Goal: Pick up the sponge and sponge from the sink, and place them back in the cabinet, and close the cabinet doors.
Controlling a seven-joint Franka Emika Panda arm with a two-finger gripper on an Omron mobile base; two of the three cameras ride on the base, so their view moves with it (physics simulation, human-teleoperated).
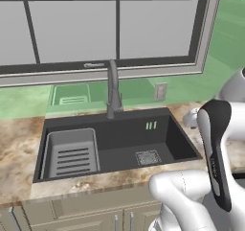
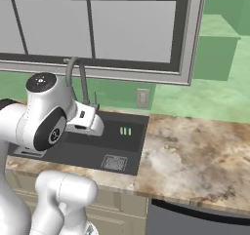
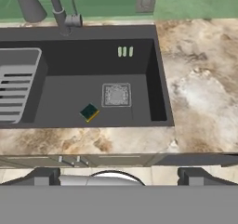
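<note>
Black rectangular sink (image 3: 93, 56) set in a marbled brown-and-cream worktop (image 3: 200, 74), seen from above in the hand view. A grey slotted rack insert (image 3: 16, 86) occupies the left end of the basin; a square drain (image 3: 116, 95) lies on the basin floor toward the right, and three pale overflow slots (image 3: 125, 51) mark the back wall. A small flat sponge with a dark green-black top and a yellow base (image 3: 89, 112) lies on the basin floor just left of and slightly nearer than the drain, turned diagonally, apart from the rack. A second sponge cannot be made out.

The tool (image 3: 118, 176) hangs above the near edge of the worktop with its two dark fingertips (image 3: 44, 175) spread wide apart, close to their fullest opening, and nothing between them. It touches neither the sponge nor the sink.

In the left base view the grey gooseneck faucet (image 1: 113, 88) rises behind the sink at its middle, under a large grey-framed window (image 1: 105, 28). A wall outlet (image 1: 160, 91) sits on the green wall to the right of the faucet. Beige cabinet fronts with thin silver handles (image 1: 116, 221) run below the worktop. In the right base view the white arm (image 2: 46, 117) stands in front of the left part of the sink.
</note>
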